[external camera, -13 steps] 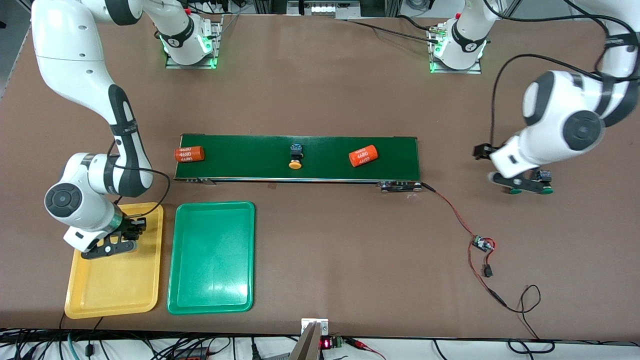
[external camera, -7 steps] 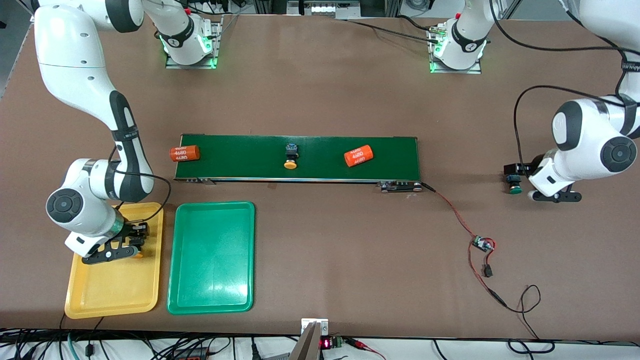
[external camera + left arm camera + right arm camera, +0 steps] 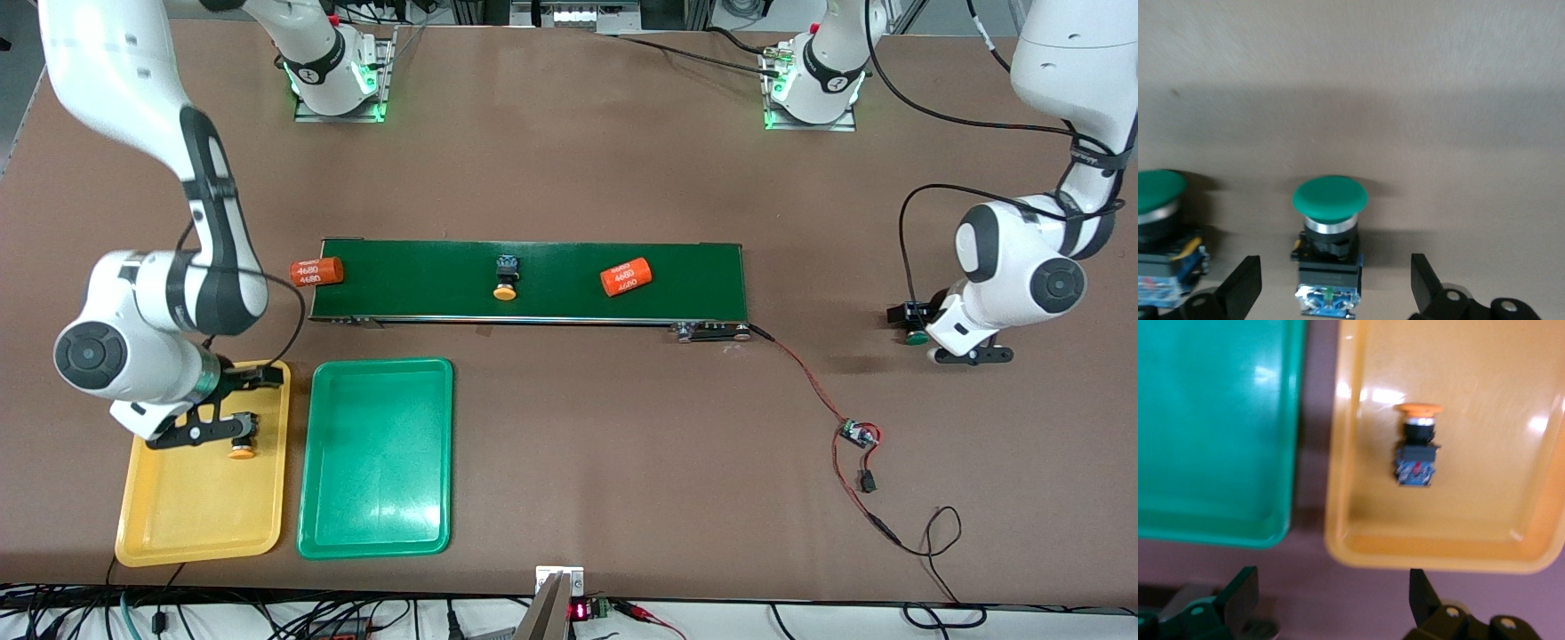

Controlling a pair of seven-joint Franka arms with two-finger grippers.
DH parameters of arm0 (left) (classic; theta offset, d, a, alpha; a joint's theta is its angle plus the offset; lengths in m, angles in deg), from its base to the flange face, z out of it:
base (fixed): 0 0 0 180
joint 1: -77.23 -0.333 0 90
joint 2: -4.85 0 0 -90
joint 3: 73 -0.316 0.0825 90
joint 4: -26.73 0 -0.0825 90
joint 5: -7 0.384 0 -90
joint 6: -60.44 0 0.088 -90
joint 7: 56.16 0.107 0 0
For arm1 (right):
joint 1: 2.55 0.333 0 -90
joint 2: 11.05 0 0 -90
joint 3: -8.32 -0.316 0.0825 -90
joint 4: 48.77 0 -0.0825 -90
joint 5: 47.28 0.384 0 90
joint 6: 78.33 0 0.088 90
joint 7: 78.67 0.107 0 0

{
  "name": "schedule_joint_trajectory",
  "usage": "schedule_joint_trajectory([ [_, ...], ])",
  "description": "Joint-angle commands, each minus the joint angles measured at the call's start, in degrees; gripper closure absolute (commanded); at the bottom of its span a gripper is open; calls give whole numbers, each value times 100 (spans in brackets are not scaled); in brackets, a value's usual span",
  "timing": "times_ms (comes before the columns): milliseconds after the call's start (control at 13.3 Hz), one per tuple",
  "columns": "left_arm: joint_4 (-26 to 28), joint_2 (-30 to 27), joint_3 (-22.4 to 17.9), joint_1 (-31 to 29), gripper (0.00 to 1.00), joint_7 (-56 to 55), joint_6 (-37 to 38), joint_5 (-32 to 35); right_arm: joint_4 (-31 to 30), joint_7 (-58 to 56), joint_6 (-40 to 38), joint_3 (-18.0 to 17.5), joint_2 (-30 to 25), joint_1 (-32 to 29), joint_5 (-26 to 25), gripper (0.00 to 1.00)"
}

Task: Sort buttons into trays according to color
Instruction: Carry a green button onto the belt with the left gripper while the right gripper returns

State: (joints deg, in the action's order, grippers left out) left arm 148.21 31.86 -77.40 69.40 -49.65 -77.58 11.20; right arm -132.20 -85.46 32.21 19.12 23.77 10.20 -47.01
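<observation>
On the conveyor belt (image 3: 533, 280), orange cylinders (image 3: 625, 276) printed "4680" — right hand (image 3: 233, 414) open over yellow tray (image 3: 151, 524), left hand (image 3: 1335, 293) open around green button (image 3: 1330, 230).

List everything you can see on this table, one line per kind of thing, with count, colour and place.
Trays: two; yellow tray and green tray, side by side toward the right arm's end.
Conveyor belt: one, dark green, mid-table.
Cylinders: two, orange; one on the belt, one at its end toward the right arm.
Yellow buttons: two; one on the belt, one in the yellow tray.
Green buttons: two, on the table toward the left arm's end.
Circuit board: one, red-wired, on the table.
Right pincer: open, over the yellow tray.
Left pincer: open, around one green button.
</observation>
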Motion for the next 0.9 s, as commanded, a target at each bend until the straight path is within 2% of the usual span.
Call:
schedule_joint_trajectory([
  [0,192,-117,-44,11,39,508,-191,-95,-681,510,-235,-17,-694,385,86,0],
  [151,183,-169,-87,-16,68,466,-147,-95,-1113,652,-156,-17,-1029,649,453,0],
  [301,122,-326,-88,-16,83,440,89,-104,-1263,714,-173,-52,-1126,808,754,0],
  [527,-167,-923,70,63,83,396,1264,-157,-1605,1544,19,-508,-1301,922,763,0],
  [678,-614,-1101,726,63,83,370,2309,-157,-2035,2100,343,-859,-1538,941,755,0],
  [829,-932,-1101,1420,63,83,-259,2892,-235,-2440,2662,669,-1193,-1750,958,711,0],
])
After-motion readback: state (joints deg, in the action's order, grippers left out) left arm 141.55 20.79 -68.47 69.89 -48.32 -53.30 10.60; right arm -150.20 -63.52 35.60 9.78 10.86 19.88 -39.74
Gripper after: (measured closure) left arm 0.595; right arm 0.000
